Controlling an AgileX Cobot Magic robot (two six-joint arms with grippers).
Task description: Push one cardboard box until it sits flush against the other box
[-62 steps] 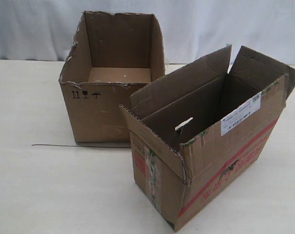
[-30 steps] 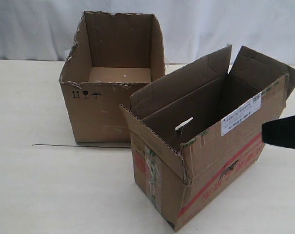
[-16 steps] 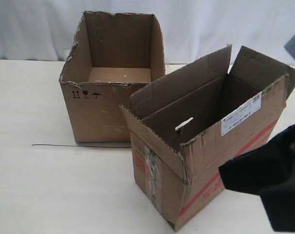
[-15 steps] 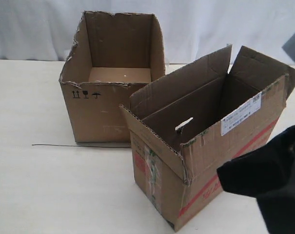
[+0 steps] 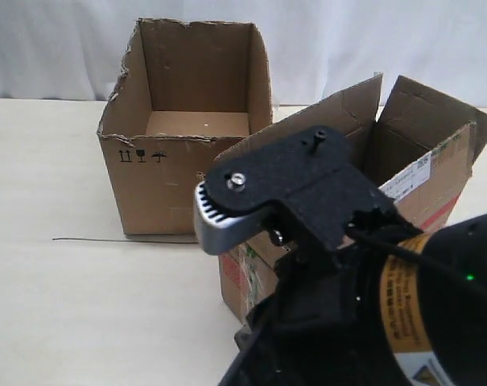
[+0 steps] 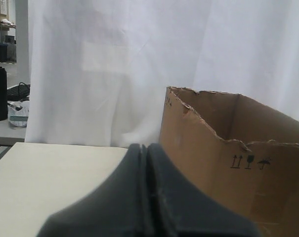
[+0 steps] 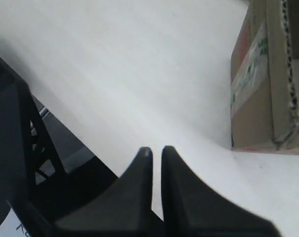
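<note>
The cardboard box point(image 5: 446, 165) stands on the counter point(image 5: 66, 305) at the right of the exterior view, skewed to the other box point(image 5: 158, 181) at upper left-centre and largely hidden behind the right arm. Open-topped, it is probably light and should slide readily, yet its thin walls and loose flaps would give and an off-centre shove would likely spin it, so press low on the long side near a stiff corner. The right hand point(image 7: 155, 149) has its fingers drawn nearly together on nothing, and the left hand point(image 6: 143, 148) is likewise closed and empty.
</note>
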